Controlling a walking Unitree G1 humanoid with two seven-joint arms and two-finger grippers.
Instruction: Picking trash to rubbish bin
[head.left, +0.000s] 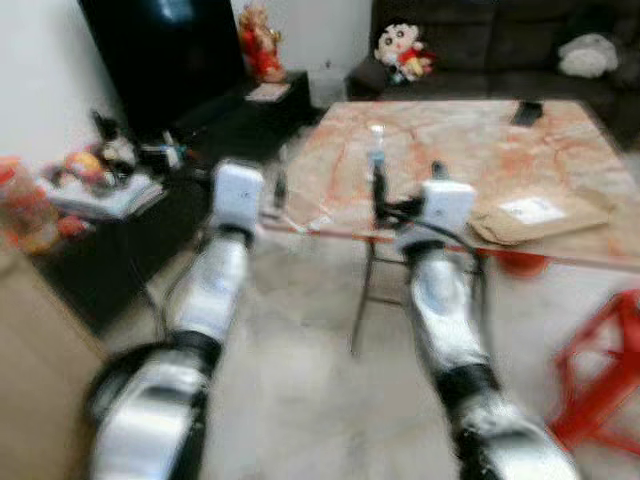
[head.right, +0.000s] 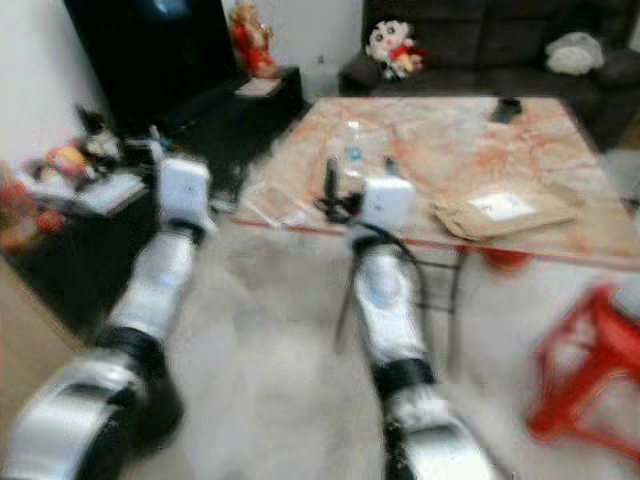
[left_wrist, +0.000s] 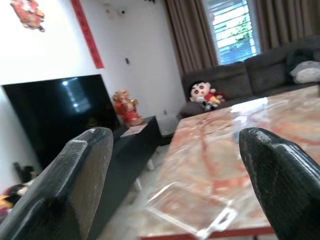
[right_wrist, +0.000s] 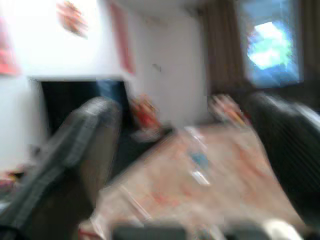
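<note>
Marble-patterned orange and cream table is seen ahead, blurred in the head views. A clear plastic bottle with a blue label stands upright around the middle of its depth, toward its left side, at about 12 o'clock from the right gripper, whose black fingers are spread apart with nothing between them. The left gripper is held at the table's near left corner, its fingers also spread and empty; a clear flat plastic wrapper lies on the tabletop between them. A brown paper envelope with a white label rests at 2 o'clock from the right gripper. A red plastic stool stands at 4 o'clock.
</note>
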